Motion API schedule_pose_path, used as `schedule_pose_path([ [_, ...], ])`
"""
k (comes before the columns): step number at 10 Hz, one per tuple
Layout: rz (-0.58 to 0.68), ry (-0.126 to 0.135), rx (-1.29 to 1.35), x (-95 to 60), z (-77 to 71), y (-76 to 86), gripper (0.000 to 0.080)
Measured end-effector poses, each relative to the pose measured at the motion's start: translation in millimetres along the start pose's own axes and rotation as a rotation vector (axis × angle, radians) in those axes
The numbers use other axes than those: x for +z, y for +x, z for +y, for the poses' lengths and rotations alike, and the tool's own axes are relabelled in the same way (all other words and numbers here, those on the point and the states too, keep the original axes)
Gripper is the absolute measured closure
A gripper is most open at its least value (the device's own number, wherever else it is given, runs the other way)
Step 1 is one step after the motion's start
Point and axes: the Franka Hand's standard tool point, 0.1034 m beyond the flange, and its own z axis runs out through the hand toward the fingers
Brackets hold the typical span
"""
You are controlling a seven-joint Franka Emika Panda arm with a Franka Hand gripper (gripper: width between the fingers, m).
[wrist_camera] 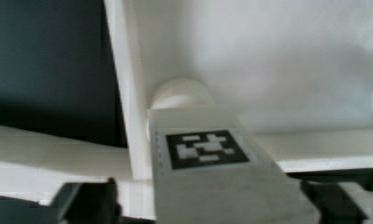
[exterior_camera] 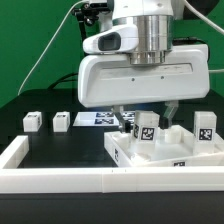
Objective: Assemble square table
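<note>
Gripper (exterior_camera: pixel 145 117) straddling tagged leg (wrist_camera: pixel 209 148), over slab (exterior_camera: pixel 150 160)

We find the slab (exterior_camera: pixel 135 158) at the tabletop's (exterior_camera: pixel 60 145) front edge, toward the exterior view's right, against the border wall (exterior_camera: pixel 60 182). Two legs (exterior_camera: pixel 146 128) stand on it. Two other legs (exterior_camera: pixel 33 121) sit toward that view's left, with the marker board (exterior_camera: pixel 95 118) between the two groups.
</note>
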Motion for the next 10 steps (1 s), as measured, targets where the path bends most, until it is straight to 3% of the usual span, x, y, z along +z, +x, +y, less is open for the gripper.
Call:
schedule_pose_path([
  [1,0.000,-0.001,0.001,-0.1,0.9,-0.1,0.0408],
  [2,0.000,-0.001,0.002,-0.1,1.2,-0.2,0.0509],
  [7,-0.003,0.004,0.068,0.3,3.3,-1.5,0.0509],
  [10,-0.005,0.015,0.335,0.7,3.9,-1.8,0.0509],
])
